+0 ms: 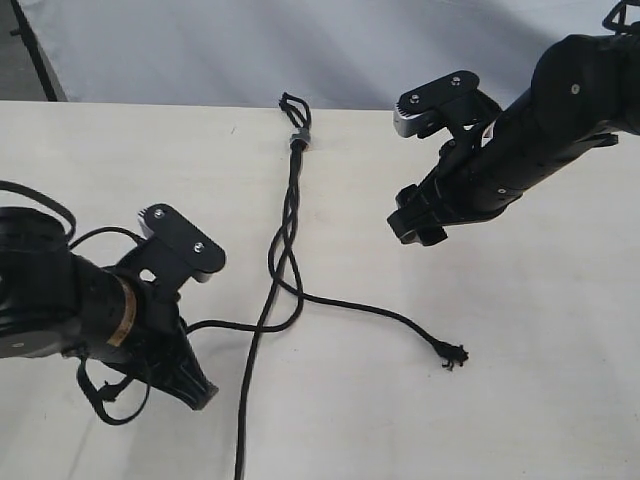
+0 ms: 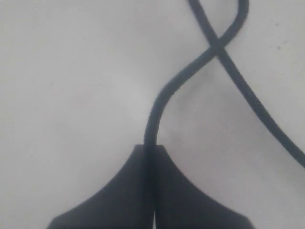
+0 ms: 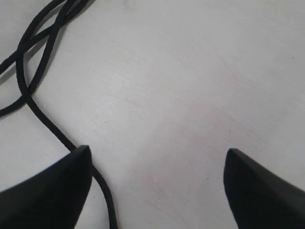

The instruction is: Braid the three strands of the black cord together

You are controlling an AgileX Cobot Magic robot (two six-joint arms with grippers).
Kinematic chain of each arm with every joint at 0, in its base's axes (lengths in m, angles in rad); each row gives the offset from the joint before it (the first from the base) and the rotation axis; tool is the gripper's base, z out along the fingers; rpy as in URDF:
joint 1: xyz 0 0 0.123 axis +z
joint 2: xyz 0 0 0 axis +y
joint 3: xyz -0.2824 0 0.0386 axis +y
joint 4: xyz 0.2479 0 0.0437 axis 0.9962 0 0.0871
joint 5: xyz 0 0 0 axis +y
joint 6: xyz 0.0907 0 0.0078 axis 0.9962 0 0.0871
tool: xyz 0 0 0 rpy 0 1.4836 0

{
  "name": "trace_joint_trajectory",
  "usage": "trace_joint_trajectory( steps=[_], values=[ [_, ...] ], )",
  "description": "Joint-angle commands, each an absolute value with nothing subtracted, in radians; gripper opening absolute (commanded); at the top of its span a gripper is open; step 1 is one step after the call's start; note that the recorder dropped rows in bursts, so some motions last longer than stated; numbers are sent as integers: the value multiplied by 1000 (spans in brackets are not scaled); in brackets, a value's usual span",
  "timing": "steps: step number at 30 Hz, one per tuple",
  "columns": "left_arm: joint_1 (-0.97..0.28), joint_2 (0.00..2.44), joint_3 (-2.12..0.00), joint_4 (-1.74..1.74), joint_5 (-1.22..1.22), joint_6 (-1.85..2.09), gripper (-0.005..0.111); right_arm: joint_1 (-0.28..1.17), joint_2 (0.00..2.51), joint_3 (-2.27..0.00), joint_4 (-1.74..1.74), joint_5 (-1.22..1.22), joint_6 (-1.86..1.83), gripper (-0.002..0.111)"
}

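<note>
A pale cream table (image 1: 560,400) carries the thin black cord (image 1: 292,190) of woven rope, which lies down the middle between the two black arms. Its small loop (image 1: 292,103) and grey band (image 1: 298,139) sit near the table's far edge. Below the band the three strands (image 1: 283,240) run close together, cross, then part. One trails to the near edge. One sweeps right to a small frayed knot (image 1: 455,355), which lies well apart from both arms. The leftward strand (image 1: 240,325) curls over to the left arm.

In the exterior view the left arm's bulk hides where that strand meets the fingers. The left wrist view shows it plainly. The left gripper (image 2: 150,149) has its jaws pressed together on the leftward strand, which comes out between the tips and curves away to cross a second strand.

The right wrist view shows what the exterior view cannot. The right gripper (image 3: 157,151) has its jaws spread wide and holds nothing, with bare table between them. It hangs just right of the crossed strands. One strand runs past the tip of one jaw and seems to pass beneath it, though I cannot tell whether they touch.
</note>
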State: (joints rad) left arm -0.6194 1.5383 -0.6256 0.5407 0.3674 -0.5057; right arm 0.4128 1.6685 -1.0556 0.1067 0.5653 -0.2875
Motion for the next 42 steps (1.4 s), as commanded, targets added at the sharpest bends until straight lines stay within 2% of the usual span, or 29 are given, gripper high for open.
trace_joint_trajectory(
  steps=[1, 4, 13, 14, 18, 20, 22, 26, 31, 34, 36, 39, 42],
  values=[
    [-522, 1529, -569, 550, 338, -515, 0, 412, 1661, -1057, 104, 565, -298, 72],
    [-476, 1557, -533, 547, 276, -516, 0, 412, 1661, -1057, 106, 565, -298, 72],
    [-475, 1679, -529, 547, 221, -518, 2, 412, 1661, -1057, 138, 576, -302, 72],
    [-475, 1679, -529, 547, 218, -520, 7, 412, 1661, -1057, 138, 576, -302, 72],
    [-475, 1679, -529, 545, 216, -534, 43, 412, 1661, -1057, 200, 579, -323, 72],
    [-475, 1679, -529, 545, 216, -537, 52, 412, 1661, -1057, 253, 592, -356, 72],
    [-475, 1679, -529, 545, 216, -548, 56, 412, 1661, -1057, 343, 625, -418, 72],
    [-475, 1679, -532, 547, 216, -553, 56, 422, 1661, -1057, 546, 711, -584, 72],
    [-451, 1647, -532, 547, 269, -555, 56, 557, 1661, -1049, 604, 744, -644, 72],
    [-307, 1576, -528, 542, 273, -630, 56, 724, 1661, -1031, 601, 675, -623, 72],
    [-255, 1525, -508, 520, 249, -637, 55, 807, 1661, -1031, 601, 641, -587, 72],
    [-250, 1487, -476, 520, 213, -637, 55, 945, 1706, -1031, 601, 546, -558, 72],
    [-250, 1487, -469, 516, 215, -653, 55, 1021, 1806, -1044, 601, 504, -533, 72]
  ],
)
